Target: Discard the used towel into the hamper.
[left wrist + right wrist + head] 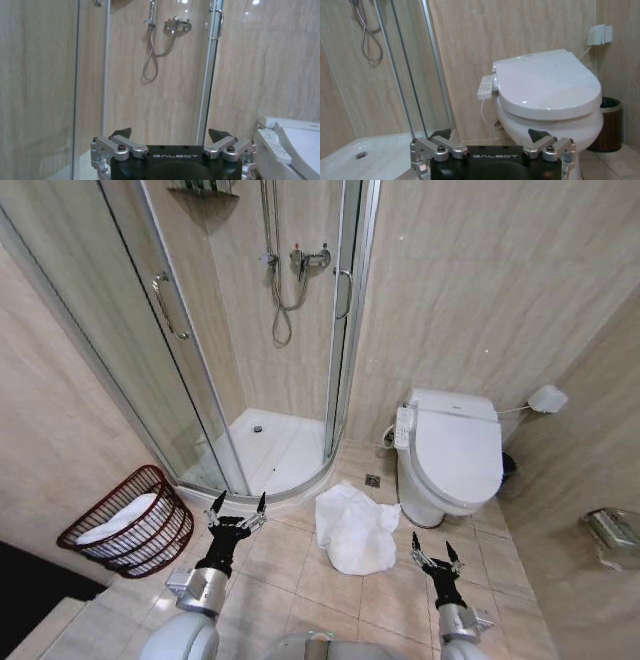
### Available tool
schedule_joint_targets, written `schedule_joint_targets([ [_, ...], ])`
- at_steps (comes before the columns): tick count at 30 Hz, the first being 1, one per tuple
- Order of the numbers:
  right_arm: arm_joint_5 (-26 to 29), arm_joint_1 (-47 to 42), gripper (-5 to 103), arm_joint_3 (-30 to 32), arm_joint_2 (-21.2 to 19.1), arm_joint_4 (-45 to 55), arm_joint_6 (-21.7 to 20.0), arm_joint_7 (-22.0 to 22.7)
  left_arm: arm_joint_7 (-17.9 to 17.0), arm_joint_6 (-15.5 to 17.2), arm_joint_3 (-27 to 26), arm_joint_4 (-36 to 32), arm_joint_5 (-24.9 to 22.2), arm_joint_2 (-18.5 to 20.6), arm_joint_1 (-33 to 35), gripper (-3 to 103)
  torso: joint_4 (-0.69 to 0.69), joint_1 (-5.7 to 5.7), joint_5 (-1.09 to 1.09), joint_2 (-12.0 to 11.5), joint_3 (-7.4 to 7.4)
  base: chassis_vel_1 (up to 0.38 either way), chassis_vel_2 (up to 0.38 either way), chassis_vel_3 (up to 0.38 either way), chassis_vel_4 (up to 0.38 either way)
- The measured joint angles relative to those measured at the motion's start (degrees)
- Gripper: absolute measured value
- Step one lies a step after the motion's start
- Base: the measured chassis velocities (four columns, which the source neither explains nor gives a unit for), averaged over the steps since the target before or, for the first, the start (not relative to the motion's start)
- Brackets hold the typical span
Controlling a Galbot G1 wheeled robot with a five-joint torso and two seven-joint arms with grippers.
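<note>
1. The used towel (355,527), white and crumpled, lies on the floor tiles (300,580) at lower centre of the head view, between the curved shower step and the toilet (452,455), close to the toilet's base
2. The hamper (130,523), a dark reddish-brown slatted basket, stands at the lower left of the head view against the wall, well apart from the towel; something white already lies inside it
3. The left gripper (236,511) hovers between hamper and towel with its two fingers spread wide and nothing between them; the left wrist view confirms the gap is empty (170,137)
4. The right gripper (435,549) hangs at the lower right, beside the towel's right edge, also wide open and holding nothing (490,135)
5. Judged from this, the task is at its very start: the towel is untouched and the reach for it has not begun. The next move calls for one open claw to come down onto a raised fold of the cloth; the soft heap may slip or trail when lifted
6. The head view alone gives towel and hamper together. The left wrist view looks into the shower (150,48), showing hose and mixer. The right wrist view faces the toilet and reveals a dark bin (607,123) tucked behind it, with the shower tray (365,157) at lower left
</note>
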Motion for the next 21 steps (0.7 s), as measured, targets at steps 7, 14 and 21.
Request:
schedule_joint_targets([
  [7,-0.93,-0.19,100,0.01,0.05,0.06,0.0,-0.02,0.0,0.0,0.0,0.0,0.01,0.0,0.0,100,0.0,-0.88,0.0,-1.98,-1.1,0.0,0.0,0.0,0.0],
  [14,-1.36,-1.1,100,0.0,0.37,0.08,0.86,-0.01,0.0,0.0,0.0,0.0,0.0,0.0,0.0,100,0.0,-1.41,0.0,-3.15,-1.71,0.0,0.0,0.0,0.0],
  [21,-1.56,-1.55,100,0.47,0.32,0.16,1.79,-0.46,0.0,0.0,0.0,0.0,0.0,0.0,0.0,100,0.0,-2.14,0.0,-4.84,-2.68,0.0,0.0,0.0,0.0],
])
